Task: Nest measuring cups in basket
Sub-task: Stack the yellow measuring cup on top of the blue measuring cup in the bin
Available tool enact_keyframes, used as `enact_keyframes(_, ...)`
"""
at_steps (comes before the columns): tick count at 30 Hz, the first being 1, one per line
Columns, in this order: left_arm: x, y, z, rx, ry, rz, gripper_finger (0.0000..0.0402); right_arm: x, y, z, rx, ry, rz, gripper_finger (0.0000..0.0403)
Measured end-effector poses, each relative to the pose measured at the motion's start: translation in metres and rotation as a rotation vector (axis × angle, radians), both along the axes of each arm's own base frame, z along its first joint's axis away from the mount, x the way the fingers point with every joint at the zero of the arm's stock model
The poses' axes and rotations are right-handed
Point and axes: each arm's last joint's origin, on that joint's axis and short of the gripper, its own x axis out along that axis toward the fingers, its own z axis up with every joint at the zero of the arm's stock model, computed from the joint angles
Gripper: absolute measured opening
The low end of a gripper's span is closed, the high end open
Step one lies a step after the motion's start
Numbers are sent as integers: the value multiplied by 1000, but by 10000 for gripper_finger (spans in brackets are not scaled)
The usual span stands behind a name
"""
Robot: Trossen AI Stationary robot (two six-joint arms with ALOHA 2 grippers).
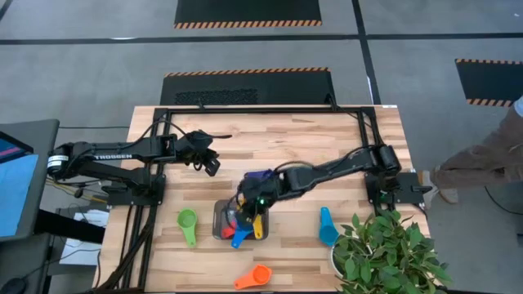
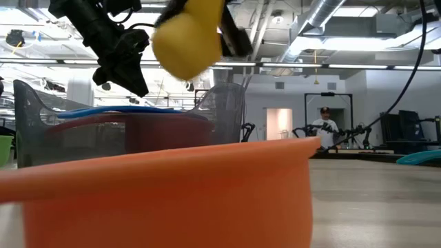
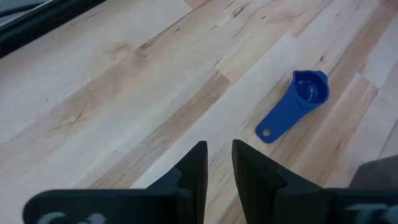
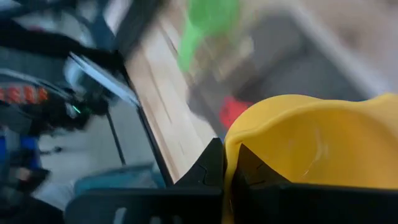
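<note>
- Your right gripper (image 4: 227, 165) is pinching the rim of the yellow cup (image 4: 311, 143) between closed fingers, hanging it over the basket (image 1: 219, 220) at the desk's front centre.
- Basket is already holding red and blue cups — handles are sticking over the rim, so the yellow one could be landing skewed instead of nesting.
- Thin rim grip — the cup could be twisting or slipping as you're lowering.
- Green cup (image 1: 187, 220), light blue cup (image 1: 327, 229), orange cup (image 1: 255, 278) and dark blue cup (image 3: 298, 102) are still lying loose on the desk (image 1: 327, 139).
- Left gripper (image 3: 217, 165) is hovering almost closed, empty, over the desk's left.
- Readable text: "TROSSEN" on the left arm; nothing else.
</note>
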Motion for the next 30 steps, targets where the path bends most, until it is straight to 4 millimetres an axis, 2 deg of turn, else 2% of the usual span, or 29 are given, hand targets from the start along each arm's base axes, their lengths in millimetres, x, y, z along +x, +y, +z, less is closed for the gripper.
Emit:
enact_keyframes(2, 0, 0, 0, -7, -4, 9, 61, 7, 8, -14, 35, 10, 10, 13)
enact_keyframes(5, 0, 0, 0, -11, -7, 14, 61, 10, 11, -24, 77, 52, -18, 19)
enact_keyframes(12, 0, 0, 0, -4, -2, 6, 61, 11, 12, -25, 109, 68, -57, 21)
enact_keyframes(24, -1, 0, -1, -5, 10, 3, 61, 12, 4, -26, 119, 85, -96, 120)
enact_keyframes(30, -1, 0, -1, -6, 16, 2, 61, 13, -2, -26, 135, 87, -121, 151)
